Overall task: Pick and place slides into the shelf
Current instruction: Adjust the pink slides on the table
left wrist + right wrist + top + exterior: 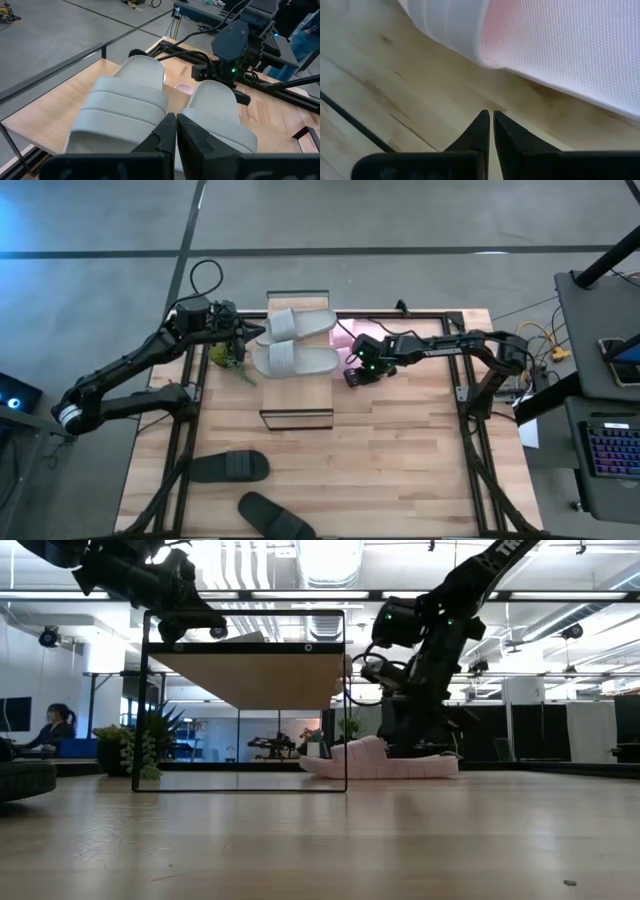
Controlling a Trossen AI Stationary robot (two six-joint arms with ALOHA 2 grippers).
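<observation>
Two grey slides (300,323) (295,360) lie side by side, soles down, on the plank top of the shelf (297,395). The left wrist view shows them as two pale shapes (125,105) (215,110). My left gripper (256,335) (176,127) is shut at the shelf's left end, pointing into the gap between them. A pink slide (348,332) (380,760) (560,45) rests on the table right of the shelf. My right gripper (354,376) (490,116) is shut, pointing down at the table just short of it. Two black slides (230,467) (275,515) lie near the table's near edge. My left gripper has its shut fingers (165,135) level in the gap between the grey slides' near ends, coming from the table's left. I cannot tell whether they touch either slide. My right gripper hangs close over the table beside the pink slide; no touch shows.
A small green plant (228,358) (150,745) stands on the table just left of the shelf, under my left arm. The shelf's black frame (345,700) rises between the two arms. A person sits far back in the room (55,730). Bare table lies right of the shelf, nearer the front.
</observation>
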